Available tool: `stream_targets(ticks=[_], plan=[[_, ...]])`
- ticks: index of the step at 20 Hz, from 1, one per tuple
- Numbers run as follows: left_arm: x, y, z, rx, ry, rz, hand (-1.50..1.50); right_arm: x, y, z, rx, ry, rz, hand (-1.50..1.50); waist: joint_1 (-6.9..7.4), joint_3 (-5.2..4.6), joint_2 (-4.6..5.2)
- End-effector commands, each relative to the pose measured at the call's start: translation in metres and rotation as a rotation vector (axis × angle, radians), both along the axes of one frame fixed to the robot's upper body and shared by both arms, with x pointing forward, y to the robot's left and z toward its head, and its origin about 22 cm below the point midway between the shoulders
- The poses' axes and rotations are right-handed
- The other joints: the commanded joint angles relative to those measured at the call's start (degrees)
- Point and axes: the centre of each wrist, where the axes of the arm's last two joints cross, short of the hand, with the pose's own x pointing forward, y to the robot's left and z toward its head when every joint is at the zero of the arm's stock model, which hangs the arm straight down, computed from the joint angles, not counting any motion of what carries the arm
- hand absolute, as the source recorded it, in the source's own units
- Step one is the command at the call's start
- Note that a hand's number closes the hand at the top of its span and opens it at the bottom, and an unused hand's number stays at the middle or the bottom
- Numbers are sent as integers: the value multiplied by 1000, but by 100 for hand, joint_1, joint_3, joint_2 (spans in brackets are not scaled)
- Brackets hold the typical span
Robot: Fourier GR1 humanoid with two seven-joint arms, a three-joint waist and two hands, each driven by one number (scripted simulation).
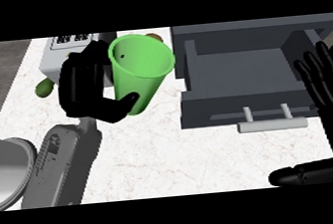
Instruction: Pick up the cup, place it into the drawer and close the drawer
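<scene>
A green cup (141, 71) is lifted off the white counter, tilted with its open mouth toward the upper right. My left hand (85, 88) is shut on it, fingers behind the cup and the thumb curled across its lower front. To the right of the cup the grey drawer (244, 107) stands pulled out, its inside showing nothing in it, with a light grey handle (271, 124) on its front. My right hand (328, 82) rests open at the right edge, fingers up, beside the drawer's right side.
A white box with black markings (65, 55) stands at the back left behind my left hand. A small green thing (45, 87) lies at its left. A brown object (154, 36) peeks out behind the cup. The counter's left edge (9, 97) runs along dark floor.
</scene>
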Motion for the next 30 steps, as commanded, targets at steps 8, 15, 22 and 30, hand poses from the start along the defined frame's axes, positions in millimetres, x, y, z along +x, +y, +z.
stream_targets(ticks=[8, 15, 22, 30], plan=[[25, -70, 61, 83, -10, 18, 150, 14, -13, 7, 23, -3, 1, -150, -28, 1, 10], [50, -101, 70, 171, 42, 2, 150, 17, -2, 6, -22, -16, 8, -150, -81, 0, 23], [72, -114, 71, 175, 94, 26, 150, 9, -13, 12, 2, -2, 2, -150, -122, 0, 28], [85, -128, 49, 221, 147, 51, 150, 11, -10, 8, -9, -6, 23, -150, -205, 0, 45]])
